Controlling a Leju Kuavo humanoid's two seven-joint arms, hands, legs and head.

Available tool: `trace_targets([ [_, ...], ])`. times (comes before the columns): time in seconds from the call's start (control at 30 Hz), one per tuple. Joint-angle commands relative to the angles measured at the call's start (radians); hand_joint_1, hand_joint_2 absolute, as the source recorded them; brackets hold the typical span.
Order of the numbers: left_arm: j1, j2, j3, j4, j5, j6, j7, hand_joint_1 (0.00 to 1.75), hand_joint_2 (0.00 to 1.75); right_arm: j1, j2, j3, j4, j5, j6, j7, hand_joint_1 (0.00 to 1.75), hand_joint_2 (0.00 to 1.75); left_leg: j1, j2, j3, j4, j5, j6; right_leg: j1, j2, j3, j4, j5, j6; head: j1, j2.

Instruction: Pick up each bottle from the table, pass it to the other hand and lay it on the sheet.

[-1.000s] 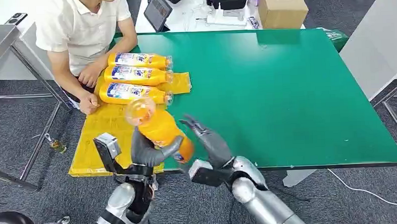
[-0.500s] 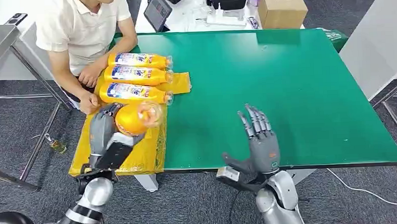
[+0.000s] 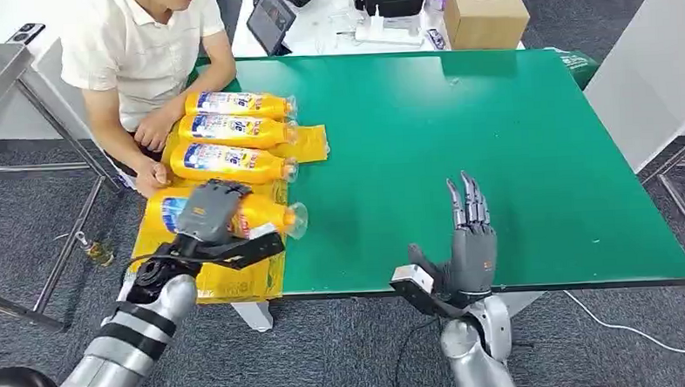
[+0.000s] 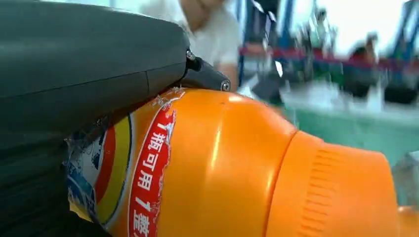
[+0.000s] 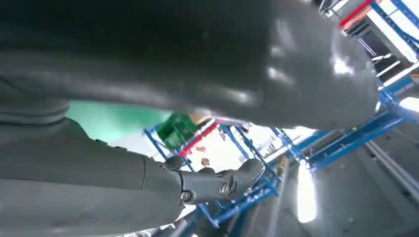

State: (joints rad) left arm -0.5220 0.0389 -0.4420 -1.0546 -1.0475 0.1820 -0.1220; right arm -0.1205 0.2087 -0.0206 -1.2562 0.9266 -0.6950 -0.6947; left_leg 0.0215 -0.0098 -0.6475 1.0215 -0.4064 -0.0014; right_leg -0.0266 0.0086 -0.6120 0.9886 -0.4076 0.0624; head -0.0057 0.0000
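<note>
Above the yellow sheet (image 3: 210, 282), your 9 o'clock | left hand (image 3: 209, 211) fingers wrapped over orange bottle (image 3: 270, 217) | right hand (image 3: 469, 240) fingers straight, slightly apart, holding nothing

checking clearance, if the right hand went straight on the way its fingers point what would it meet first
Nothing close: the right hand points up and away over the bare green table. The cardboard box lies roughly along that line far beyond, though depth is unclear.
</note>
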Motion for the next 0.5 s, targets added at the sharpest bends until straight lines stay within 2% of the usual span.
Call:
trace_targets([
  [0.03,-0.153,-0.086,-0.098,0.362,0.057,-0.026,-0.032,1.75,1.75,-0.049,-0.032,0.095,0.12,-0.025,-0.003,-0.003,0.0,0.0,0.001,-0.002,0.007,-0.001,-0.002,0.002,0.002,-0.004,0.008,-0.002,-0.002,-0.003,0.001,0.0],
  [0.1,-0.154,-0.094,-0.094,0.372,0.073,-0.038,-0.037,1.75,1.75,-0.049,-0.033,0.099,0.129,-0.032,-0.003,-0.003,0.0,0.0,0.001,0.0,0.009,-0.001,-0.003,0.002,0.002,-0.003,0.011,-0.002,-0.003,-0.005,0.0,0.0],
  [0.13,-0.157,-0.105,-0.076,0.392,0.092,-0.055,-0.047,1.75,1.75,-0.056,-0.037,0.113,0.153,-0.046,-0.003,-0.003,0.0,0.0,0.001,-0.001,0.004,0.0,-0.001,0.001,0.001,-0.002,0.004,-0.001,-0.001,-0.002,0.0,0.0],
  [0.17,-0.164,-0.112,-0.074,0.416,0.107,-0.073,-0.045,1.75,1.75,-0.055,-0.04,0.126,0.157,-0.06,-0.003,-0.003,0.0,0.0,0.001,0.0,0.01,-0.001,-0.004,0.002,0.003,-0.003,0.011,-0.002,-0.004,-0.005,0.0,0.0],
  [0.2,-0.171,-0.108,-0.091,0.427,0.093,-0.065,-0.044,1.64,1.75,-0.056,-0.043,0.136,0.162,-0.072,-0.003,-0.003,0.0,0.0,0.001,0.0,0.004,-0.001,-0.001,0.001,0.001,-0.001,0.005,-0.001,-0.001,-0.002,0.0,0.0],
  [0.23,-0.185,-0.111,-0.101,0.467,0.084,-0.046,-0.042,1.48,1.75,-0.056,-0.044,0.142,0.165,-0.067,-0.003,-0.003,0.0,0.0,0.001,0.0,0.006,-0.001,-0.002,0.002,0.002,-0.002,0.007,-0.002,-0.002,-0.003,0.0,0.0],
  [0.27,-0.189,-0.116,-0.094,0.481,0.094,-0.049,-0.041,1.47,1.75,-0.055,-0.043,0.139,0.165,-0.066,-0.003,-0.003,0.0,0.0,0.001,0.0,0.008,-0.001,-0.003,0.002,0.002,-0.001,0.009,-0.002,-0.002,-0.004,0.0,0.0],
  [0.3,-0.192,-0.123,-0.079,0.497,0.114,-0.046,-0.042,1.31,1.75,-0.052,-0.044,0.144,0.166,-0.075,-0.003,-0.003,0.0,0.0,0.001,0.0,0.005,-0.001,-0.002,0.002,0.001,-0.001,0.006,-0.001,-0.002,-0.003,0.0,0.0],
  [0.33,-0.195,-0.126,-0.072,0.509,0.123,-0.043,-0.041,1.12,1.75,-0.051,-0.044,0.143,0.165,-0.071,-0.003,-0.003,0.0,0.0,0.001,0.0,0.008,-0.001,-0.002,0.002,0.002,-0.002,0.009,-0.002,-0.002,-0.003,0.001,0.0],
  [0.37,-0.201,-0.133,-0.049,0.534,0.148,-0.033,-0.027,0.7,1.75,-0.049,-0.043,0.14,0.174,-0.074,-0.003,-0.003,0.0,0.0,0.001,0.001,0.003,0.0,-0.001,0.001,0.001,-0.001,0.004,-0.001,-0.001,-0.002,0.0,0.0],
  [0.4,-0.201,-0.133,-0.049,0.534,0.148,-0.033,-0.027,0.59,1.75,-0.049,-0.043,0.14,0.174,-0.074,-0.003,-0.003,0.0,0.0,0.001,0.0,0.005,0.0,-0.002,0.002,0.001,-0.001,0.006,-0.001,-0.002,-0.003,0.0,0.0],
  [0.47,-0.202,-0.139,-0.011,0.55,0.192,-0.05,-0.017,0.59,1.75,-0.044,-0.044,0.133,0.173,-0.067,-0.003,-0.003,0.0,0.0,0.001,0.0,0.005,0.0,-0.002,0.002,0.002,-0.001,0.006,-0.001,-0.002,-0.003,0.0,0.0],
  [0.5,-0.202,-0.138,-0.003,0.555,0.202,-0.054,-0.016,0.51,1.75,-0.038,-0.047,0.134,0.168,-0.069,-0.003,-0.003,0.0,0.0,0.001,0.0,0.004,-0.001,-0.001,0.001,0.001,-0.001,0.005,-0.001,-0.001,-0.002,0.0,0.0],
])
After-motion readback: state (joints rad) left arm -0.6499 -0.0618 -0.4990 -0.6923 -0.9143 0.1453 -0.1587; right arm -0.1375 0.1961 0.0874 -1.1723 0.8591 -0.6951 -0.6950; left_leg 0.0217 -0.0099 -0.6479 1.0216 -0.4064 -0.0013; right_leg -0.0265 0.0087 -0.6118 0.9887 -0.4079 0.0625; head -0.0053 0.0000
